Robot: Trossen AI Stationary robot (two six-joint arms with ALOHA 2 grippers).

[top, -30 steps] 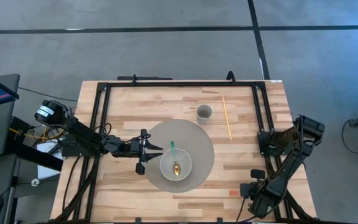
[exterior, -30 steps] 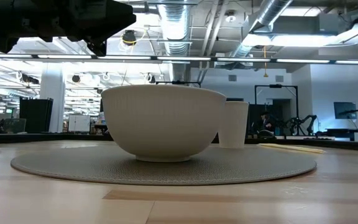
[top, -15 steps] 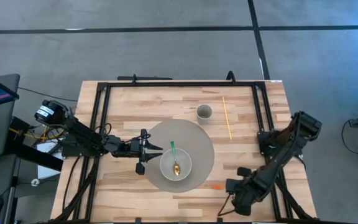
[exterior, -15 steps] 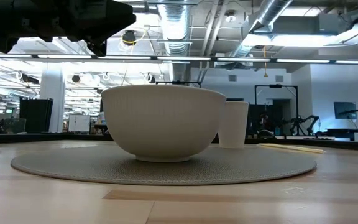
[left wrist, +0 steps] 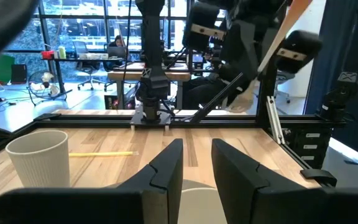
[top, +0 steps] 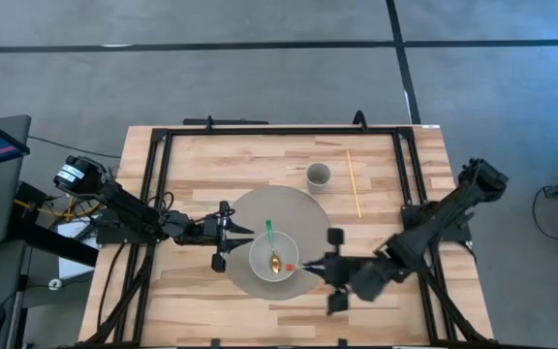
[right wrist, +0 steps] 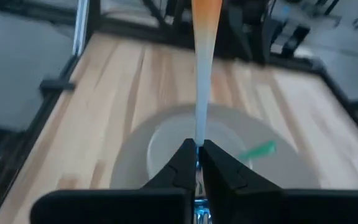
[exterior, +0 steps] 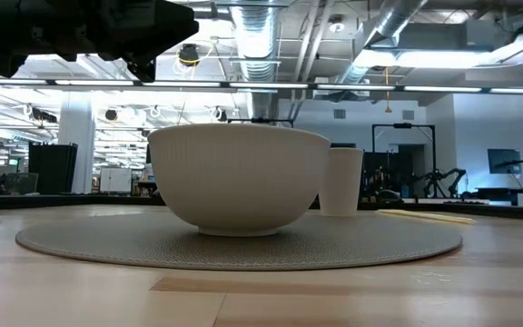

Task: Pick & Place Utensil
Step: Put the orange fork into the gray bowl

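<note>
A white bowl (top: 274, 258) stands on a round grey mat (top: 303, 218) at the table's middle. In the bowl lies a spoon with a green handle (top: 269, 231). My left gripper (top: 244, 233) is open and empty just left of the bowl, fingers level in the left wrist view (left wrist: 196, 163). My right gripper (top: 322, 267) is just right of the bowl, shut on a thin utensil with an orange end (top: 304, 266). The bowl (exterior: 239, 177) fills the low view; my left gripper's fingers show there at the top left. My right gripper pinches the utensil's pale end (right wrist: 197, 140) between its two fingers. The utensil lies along the fingers and sticks out past their tips, orange end (right wrist: 204, 15) leading. The fingers come from the table's right, toward the bowl. The utensil is clear of the table.
A ribbed white cup (top: 318, 175) stands beyond the mat, and a yellow stick (top: 354, 182) lies to its right. A black frame (top: 279, 129) runs round the table's edges. Bare wood lies near the front edge.
My right arm has swung from the table's near right corner toward the left, carrying the orange-ended utensil up to the bowl's right rim. My left gripper has kept still.
</note>
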